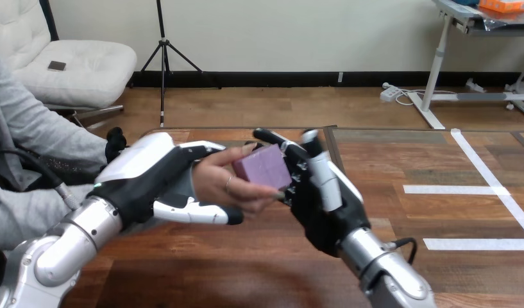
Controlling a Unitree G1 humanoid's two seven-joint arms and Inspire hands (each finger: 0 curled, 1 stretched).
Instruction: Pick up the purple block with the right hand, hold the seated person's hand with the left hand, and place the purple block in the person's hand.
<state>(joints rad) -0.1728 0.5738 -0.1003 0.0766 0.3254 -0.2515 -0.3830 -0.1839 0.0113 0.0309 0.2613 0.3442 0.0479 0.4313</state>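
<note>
Reads as a robotics lab or test room: wooden table (pixel 246 263) marked with white tape lines (pixel 485 168), the robot's left hand (pixel 143 174) and right hand (pixel 318 205) over it, behind them a tripod (pixel 161 64), a desk on a white metal leg (pixel 439 61), a power strip (pixel 390 94) (and, oddly homely, a white cushioned chair (pixel 76 64)).

Bright, even, diffuse light falls from above. The white shell of the left hand (pixel 143 176) carries the strongest highlight, along its upper edge. The left forearm (pixel 60 247) below it shows a soft metallic sheen, as does the right forearm (pixel 374 263) below the right hand (pixel 317 192). Between the two hands, the purple block (pixel 261 167) and the person's hand (pixel 220 183) are lit flatly. The table (pixel 387 160) shows a pale gloss to the right of the right hand; nearer than both hands the wood is darker.
</note>
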